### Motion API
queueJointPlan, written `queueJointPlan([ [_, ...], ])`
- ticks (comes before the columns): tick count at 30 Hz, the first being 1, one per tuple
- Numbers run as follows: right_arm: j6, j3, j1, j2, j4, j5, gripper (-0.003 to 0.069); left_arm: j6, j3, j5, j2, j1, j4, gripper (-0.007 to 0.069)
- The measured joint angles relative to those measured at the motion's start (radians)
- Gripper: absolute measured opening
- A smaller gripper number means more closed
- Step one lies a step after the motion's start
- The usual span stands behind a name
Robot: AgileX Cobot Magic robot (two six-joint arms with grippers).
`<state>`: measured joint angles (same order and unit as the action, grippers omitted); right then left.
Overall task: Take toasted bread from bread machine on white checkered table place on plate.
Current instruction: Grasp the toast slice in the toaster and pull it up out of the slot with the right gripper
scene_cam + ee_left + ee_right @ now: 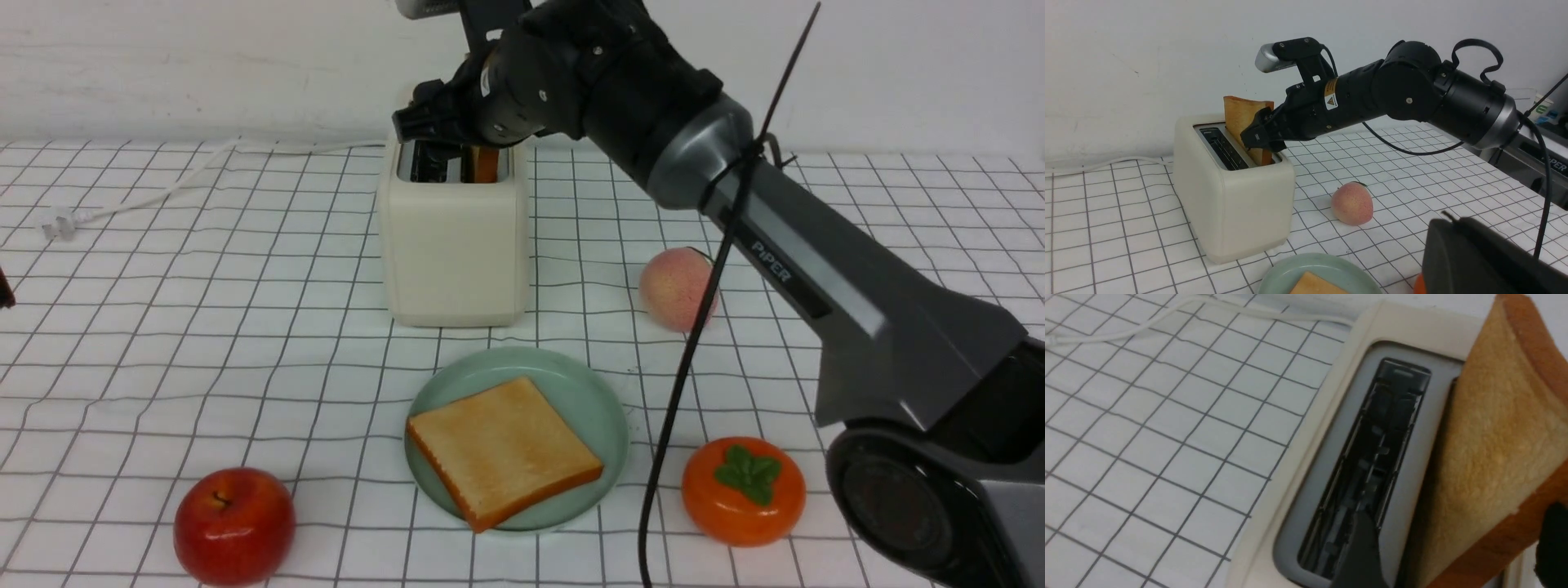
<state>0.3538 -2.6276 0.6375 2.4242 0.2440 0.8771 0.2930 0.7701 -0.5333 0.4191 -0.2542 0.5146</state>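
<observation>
The bread machine (453, 237) stands at the middle back of the white checkered table (163, 327). One toasted bread slice (1241, 116) stands tilted in its right slot; the left slot (1372, 465) is empty. My right gripper (457, 122) is over the top with its jaws either side of this slice (1490, 428). One finger (1359, 547) stands off the face and the other (1553, 535) is by the crust. A second slice (502, 449) lies flat on the plate (600, 408). My left gripper (1457, 245) shows only as a dark body.
A peach (678, 287) lies right of the bread machine. A persimmon (743, 490) is right of the plate and a red apple (234, 527) is at the front left. The white power cord (122, 204) trails left. My right arm (800, 269) spans the right side.
</observation>
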Motion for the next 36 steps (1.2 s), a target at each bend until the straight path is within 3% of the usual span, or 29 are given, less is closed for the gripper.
queueJointPlan([
  [9,0.044,-0.003,0.0,-0.052,-0.025,0.052,0.0536,0.0,0.0,0.0,0.0,0.0,0.0,-0.0013],
  [21,0.048,-0.006,-0.014,0.023,-0.014,-0.156,0.0523,0.0,0.0,-0.001,0.0,0.0,0.001,-0.0013],
  [32,0.048,-0.002,-0.018,0.03,0.032,-0.072,0.0323,0.0,0.0,-0.005,0.0,0.0,0.001,-0.0013],
  [36,0.048,-0.002,-0.018,0.03,0.033,-0.064,0.0183,0.0,0.0,-0.005,0.0,0.0,0.001,-0.0013],
])
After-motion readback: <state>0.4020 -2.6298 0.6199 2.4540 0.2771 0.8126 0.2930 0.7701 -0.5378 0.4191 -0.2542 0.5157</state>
